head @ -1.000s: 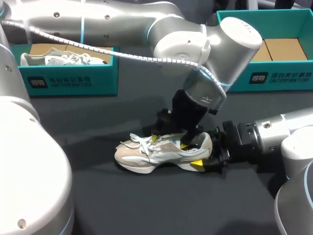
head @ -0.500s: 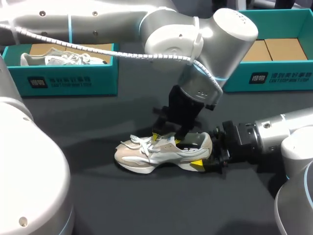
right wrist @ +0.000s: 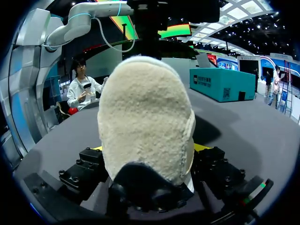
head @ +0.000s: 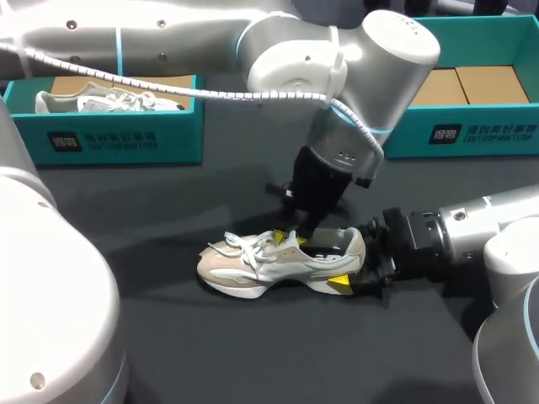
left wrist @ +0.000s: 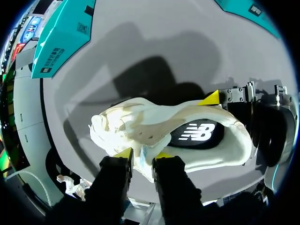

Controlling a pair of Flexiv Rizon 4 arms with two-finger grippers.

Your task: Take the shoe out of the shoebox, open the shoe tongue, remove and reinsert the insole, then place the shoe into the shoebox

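A beige and white sneaker (head: 269, 261) lies on its sole on the dark table, toe to the left. My left gripper (head: 292, 238) comes down from above onto the shoe's mouth. In the left wrist view this gripper (left wrist: 143, 154) has its yellow tips pinched on the tongue (left wrist: 140, 140), beside the dark insole (left wrist: 197, 133). My right gripper (head: 352, 261) reaches in from the right and is shut on the heel, one yellow fingertip (head: 341, 282) against the near side. The fuzzy heel (right wrist: 145, 117) fills my right gripper (right wrist: 149, 148) in its own view.
A teal shoebox (head: 126, 139) at the back left holds another sneaker (head: 109, 101). A second teal box (head: 472, 130) with a cardboard insert stands at the back right. Bare dark table lies in front of the shoe.
The left gripper's fingers have drawn together onto the tongue, and it rose slightly. The right arm and the shoe have stayed put.
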